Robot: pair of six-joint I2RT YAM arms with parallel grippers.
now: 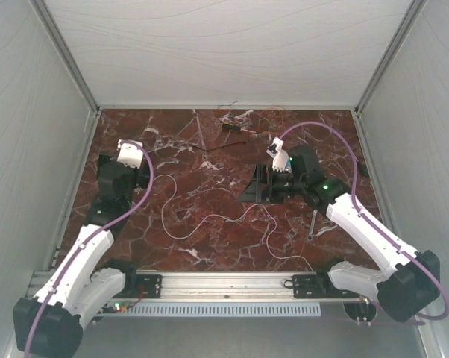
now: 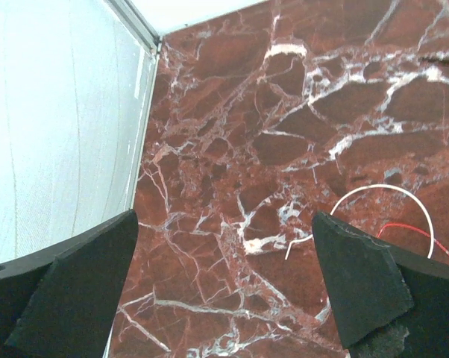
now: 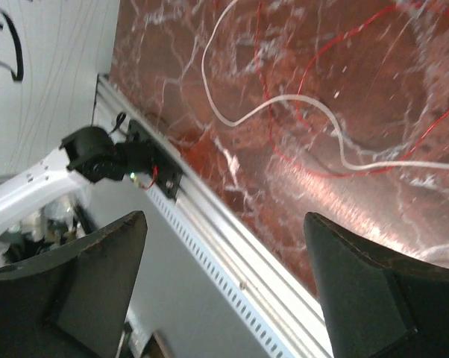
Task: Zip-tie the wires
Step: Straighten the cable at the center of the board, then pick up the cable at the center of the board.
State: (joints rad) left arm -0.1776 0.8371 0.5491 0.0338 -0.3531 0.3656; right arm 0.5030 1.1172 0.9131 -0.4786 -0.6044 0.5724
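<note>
Everything is being carried by a counter of dark red marble veined with white. Along its near edge a slotted aluminium rail is being borne. The wires are being supported loosely across its middle: a white strand is being shown curving in wide loops from the centre toward the near right, and in the wrist views thin red strands are being seen crossing it. Near the far edge a small dark object is being held up by the surface, and a thin grey rod is being carried on the right side.
</note>
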